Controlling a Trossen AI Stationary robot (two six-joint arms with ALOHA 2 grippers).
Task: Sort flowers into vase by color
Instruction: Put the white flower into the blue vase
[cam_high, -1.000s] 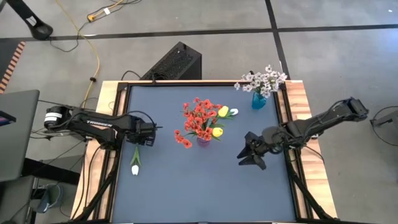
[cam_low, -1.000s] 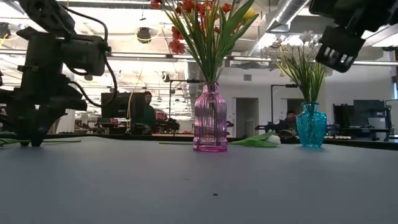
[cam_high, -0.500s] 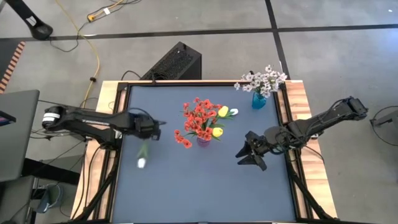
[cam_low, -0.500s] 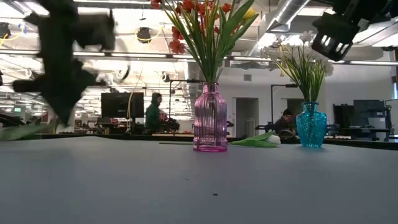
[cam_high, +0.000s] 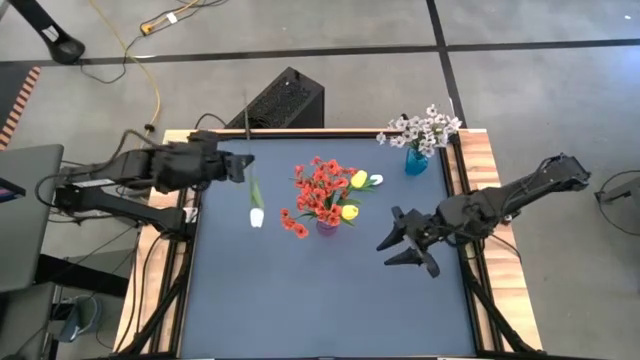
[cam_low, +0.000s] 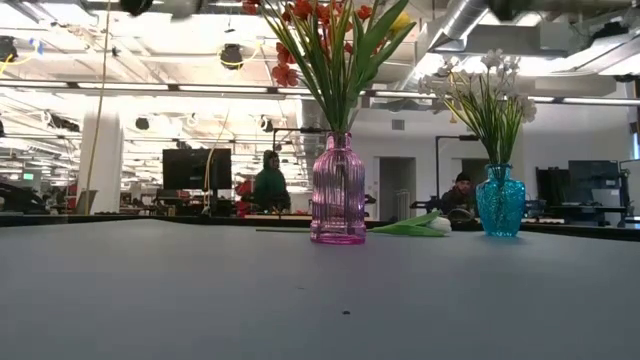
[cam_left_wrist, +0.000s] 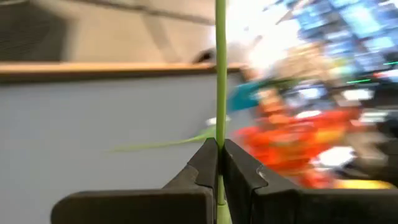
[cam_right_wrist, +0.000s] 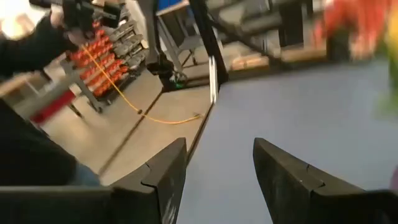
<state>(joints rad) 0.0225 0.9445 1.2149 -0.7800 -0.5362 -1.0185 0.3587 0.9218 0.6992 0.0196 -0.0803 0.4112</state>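
A white tulip (cam_high: 256, 216) on a long green stem (cam_left_wrist: 219, 62) is up in the air over the table's left part, with my left gripper (cam_high: 240, 164) shut on the stem. Its bloom points toward the near edge and its bare stem end toward the far edge. In the low view only the thin stem (cam_low: 98, 110) shows. The pink vase (cam_low: 338, 195) at mid-table holds red blossoms (cam_high: 320, 190) and yellow tulips (cam_high: 358, 179). The blue vase (cam_low: 500, 200) at the far right holds white-lilac sprays (cam_high: 425, 128). My right gripper (cam_high: 400, 246) stands open to the right of the pink vase, with nothing between its fingers. My left gripper pinches the tulip's green stem (cam_left_wrist: 219, 127) between its two fingers (cam_left_wrist: 202, 167), at a point well back from the bloom. The fingers come level from the table's left and lie across the stem. The whole flower is lifted clear of the table.
Another white tulip (cam_low: 425, 226) lies on the table behind the pink vase. A black box (cam_high: 285, 98) stands on the floor past the far edge. The blue tabletop (cam_high: 330, 300) has a wooden rim. People stand in the room beyond.
My left gripper has risen and gone toward the far edge, taking the white tulip with it. The tulip lay on the table near the left edge and now hangs clear above it, farther from the near edge.
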